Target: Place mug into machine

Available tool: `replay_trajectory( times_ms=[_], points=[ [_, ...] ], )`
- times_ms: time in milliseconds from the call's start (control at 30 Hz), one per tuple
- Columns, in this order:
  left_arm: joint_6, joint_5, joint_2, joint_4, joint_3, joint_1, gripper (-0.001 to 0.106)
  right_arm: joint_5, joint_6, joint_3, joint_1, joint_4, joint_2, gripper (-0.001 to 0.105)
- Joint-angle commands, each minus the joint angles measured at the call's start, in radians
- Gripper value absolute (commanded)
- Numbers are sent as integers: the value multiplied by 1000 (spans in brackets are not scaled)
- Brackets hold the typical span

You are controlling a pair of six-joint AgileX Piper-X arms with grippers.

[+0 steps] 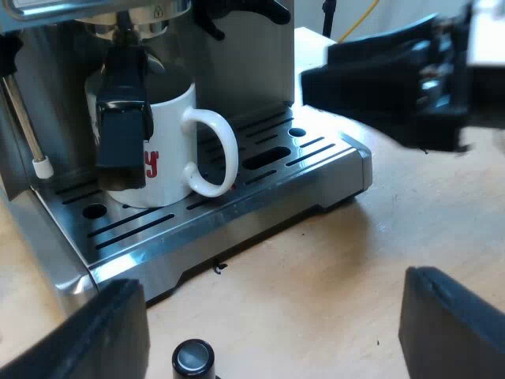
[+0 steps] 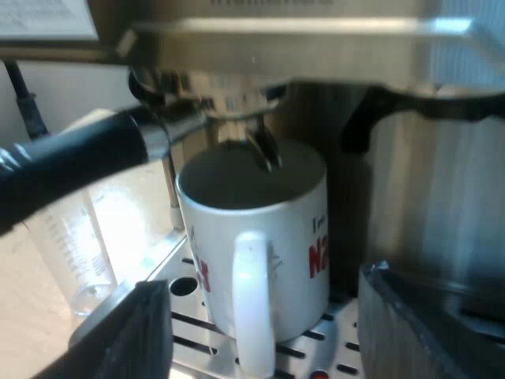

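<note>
Under the brew head of the espresso machine (image 1: 252, 71), the mug (image 1: 162, 150) stands flat on the slotted drip tray (image 1: 316, 162), its loop handle turned outward. Much of it is hidden from the left wrist. The holder (image 1: 134, 28) locked above it sends its dark handle (image 1: 122, 130) out across the mug's front, covering most of the red lettering, so the word cannot be read. From the right wrist the lettering is cut by the mug's curve, the dark handle's outer end runs out of sight, and the metal spouts (image 2: 264, 150) hang just over the mug's dark mouth. Whether anything is inside I cannot tell.

The left gripper (image 1: 276, 332) is spread wide with nothing held between its blunt black fingers, low over the counter (image 1: 339, 260) and well short of the tray. The right gripper (image 2: 264, 320) is also wide apart and empty. It faces the mug's handle and is apart from it. From the left wrist it is only a dark blur near the tray's far corner.

The mug is glossy white and cylindrical. The tray is brushed steel with long slots and round holes, and the counter is pale wood. A tamper (image 1: 193, 357) with a black knob and shiny round cap stands on the counter between the left fingers. A clear measuring glass (image 2: 75, 245) with faint printed marks stands beside the tray. A thin steam wand (image 1: 24, 110) of metal ends in a white tip.
</note>
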Motion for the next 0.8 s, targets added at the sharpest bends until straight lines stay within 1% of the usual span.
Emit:
replay_trajectory(
  times_ms=[33, 167, 233, 267, 300, 333, 400, 433, 500, 533, 567, 700, 800],
  points=[
    [4, 6, 0, -20, 0, 3, 67, 31, -13, 3, 17, 62, -66, 54],
    [4, 9, 0, -24, 0, 3, 67, 43, -13, 2, 49, 189, -161, 54],
    [4, 32, 0, -24, 0, 3, 67, 53, -13, 2, 63, 225, -200, 54],
    [-6, 60, 0, -24, 0, 3, 67, 70, -13, 2, 72, 252, -226, 53],
    [-24, 88, 0, -24, -4, 3, 67, 91, -13, 2, 82, 278, -251, 51],
    [-31, 93, 0, -24, -6, 3, 67, 103, -13, 2, 84, 289, -263, 49],
    [-58, 112, 0, -24, -21, 3, 67, 126, -15, 2, 104, 327, -307, 36],
    [-61, 114, 0, -24, -29, 3, 68, 132, -15, 2, 108, 339, -318, 32],
    [-63, 116, 0, -24, -60, 3, 68, 134, -17, 2, 123, 362, -356, 13],
    [-63, 116, 0, -24, -70, 3, 68, 134, -17, 2, 127, 364, -366, 10],
    [-63, 116, 0, -24, -91, 3, 68, 134, -17, 2, 132, 370, -384, 0],
    [-63, 116, -2, -24, -157, 3, 68, 134, -36, 2, 140, 370, -435, 0],
    [-63, 116, -2, -24, -199, 3, 68, 137, -37, 2, 140, 370, -463, 0]
  ],
)
